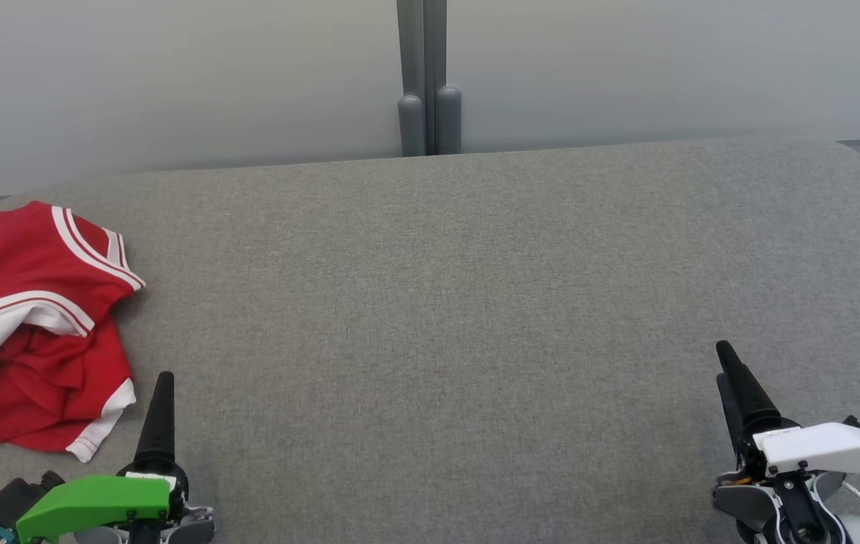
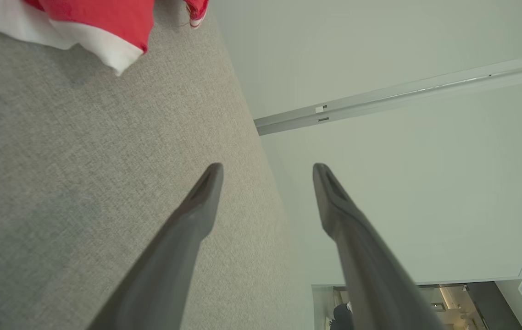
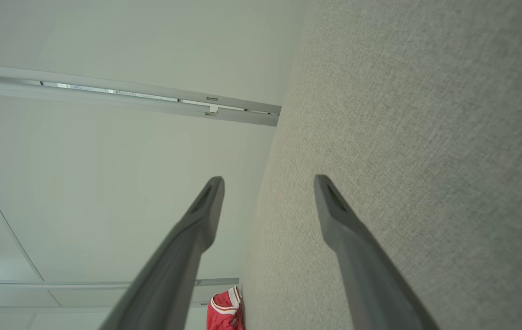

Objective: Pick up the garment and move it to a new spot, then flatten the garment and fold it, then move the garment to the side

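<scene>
Jaws wide apart on both arms, nothing gripped, parked low over the counter. Probably just the ready pose before the first grab. Jersey crumpled just ahead and outboard of the left jaws, well apart from the right jaws. Looks like a left-arm pickup.

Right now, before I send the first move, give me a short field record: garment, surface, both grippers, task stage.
garment: red and white jersey, crumpled, at the surface's far left
surface: grey fabric, wall behind
left gripper: open, holding nothing, beside the garment's near corner, not touching
right gripper: open, holding nothing, near the right end
stage: garment not yet picked up
</scene>
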Robot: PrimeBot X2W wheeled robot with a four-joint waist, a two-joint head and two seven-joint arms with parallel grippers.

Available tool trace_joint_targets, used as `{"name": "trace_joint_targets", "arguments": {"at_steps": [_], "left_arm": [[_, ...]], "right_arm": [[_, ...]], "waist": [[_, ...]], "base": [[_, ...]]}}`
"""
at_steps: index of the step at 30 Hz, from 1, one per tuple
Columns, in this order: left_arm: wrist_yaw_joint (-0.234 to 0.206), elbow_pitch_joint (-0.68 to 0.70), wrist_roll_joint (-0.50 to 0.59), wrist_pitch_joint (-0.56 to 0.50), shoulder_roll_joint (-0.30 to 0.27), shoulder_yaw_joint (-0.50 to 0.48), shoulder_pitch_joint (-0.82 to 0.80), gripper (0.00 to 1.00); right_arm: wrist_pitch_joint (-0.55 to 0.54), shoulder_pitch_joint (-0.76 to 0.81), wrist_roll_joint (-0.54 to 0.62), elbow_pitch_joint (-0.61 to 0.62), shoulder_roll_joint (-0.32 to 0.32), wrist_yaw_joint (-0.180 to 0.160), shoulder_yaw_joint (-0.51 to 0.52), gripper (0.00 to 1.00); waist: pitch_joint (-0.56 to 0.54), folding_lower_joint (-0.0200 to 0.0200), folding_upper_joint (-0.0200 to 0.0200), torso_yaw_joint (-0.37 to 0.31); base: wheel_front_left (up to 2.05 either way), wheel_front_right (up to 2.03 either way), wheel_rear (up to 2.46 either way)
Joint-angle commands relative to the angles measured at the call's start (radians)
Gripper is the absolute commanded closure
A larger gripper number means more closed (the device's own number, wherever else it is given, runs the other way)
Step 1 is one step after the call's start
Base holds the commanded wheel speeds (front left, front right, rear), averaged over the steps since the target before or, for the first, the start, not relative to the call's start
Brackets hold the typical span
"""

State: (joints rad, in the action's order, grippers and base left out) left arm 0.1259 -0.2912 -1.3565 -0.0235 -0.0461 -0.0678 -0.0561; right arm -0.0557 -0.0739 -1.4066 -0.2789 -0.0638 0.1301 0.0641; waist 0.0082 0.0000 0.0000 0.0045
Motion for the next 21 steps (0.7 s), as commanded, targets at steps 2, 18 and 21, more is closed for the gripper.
{"name": "trace_joint_targets", "arguments": {"at_steps": [2, 18, 21], "left_arm": [[0.002, 0.018, 0.051, 0.01, -0.012, 0.0, -0.012, 0.0], [-0.006, -0.002, 0.372, 0.072, -0.015, 0.013, -0.009, 0.0], [-0.006, -0.01, 0.407, 0.082, -0.012, 0.009, -0.011, 0.0]], "right_arm": [[0.011, -0.019, 0.044, 0.02, -0.01, 0.0, -0.008, 0.0], [0.08, -0.028, 0.373, -0.013, -0.011, 0.0, -0.055, 0.0], [0.092, -0.026, 0.419, -0.019, -0.01, 0.0, -0.06, 0.0]], "waist": [[0.001, 0.0, 0.0, 0.0], [0.005, 0.0, 0.0, 0.006], [0.006, 0.0, 0.0, 0.007]], "base": [[0.0, 0.0, 0.0], [0.0, 0.0, 0.0], [0.0, 0.0, 0.0]]}}
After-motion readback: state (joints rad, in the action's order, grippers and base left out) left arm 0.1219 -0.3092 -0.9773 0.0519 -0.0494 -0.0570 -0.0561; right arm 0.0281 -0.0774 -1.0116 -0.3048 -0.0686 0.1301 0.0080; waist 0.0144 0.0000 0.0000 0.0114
